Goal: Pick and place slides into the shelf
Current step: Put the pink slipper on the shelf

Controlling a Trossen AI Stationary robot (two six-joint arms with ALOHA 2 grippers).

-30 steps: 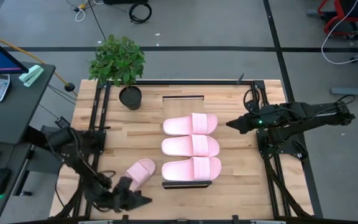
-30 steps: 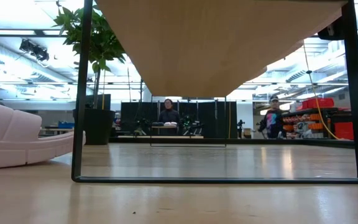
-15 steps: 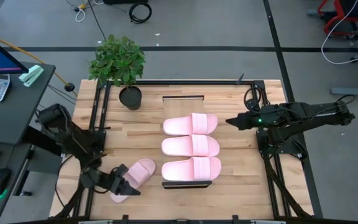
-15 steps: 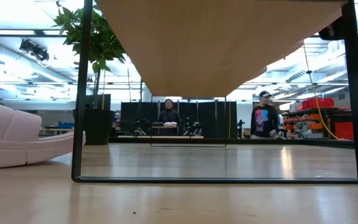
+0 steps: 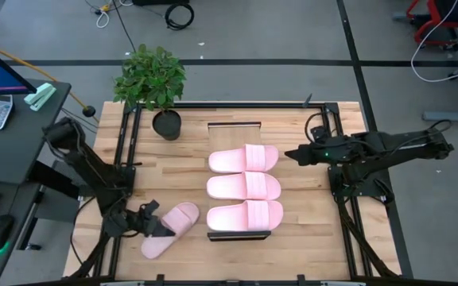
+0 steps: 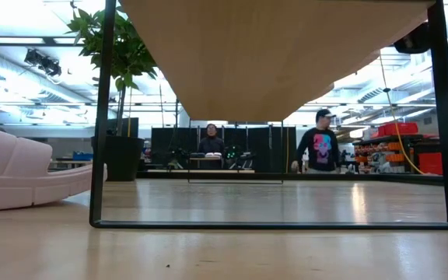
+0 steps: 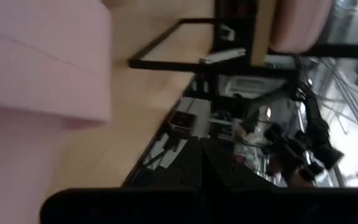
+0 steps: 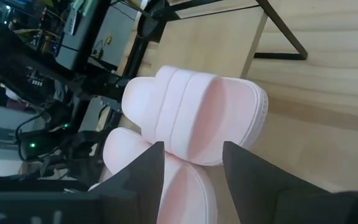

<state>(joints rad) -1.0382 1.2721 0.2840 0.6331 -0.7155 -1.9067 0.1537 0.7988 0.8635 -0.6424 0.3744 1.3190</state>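
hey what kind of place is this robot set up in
Probably a robotics lab or workshop: a wooden table on a taped concrete floor, cables lying about, and people at workbenches behind.

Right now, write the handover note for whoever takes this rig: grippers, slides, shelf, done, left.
Left gripper: shut, above the loose slide; not gripping it.
Right gripper: open, empty, hovering off the right end of the shelf's far slide.
Shelf: three slides lie side by side on it, the middle slide and the near slide included.
Done: three placed.
Left: the fourth, lying angled on the tabletop left of the shelf.
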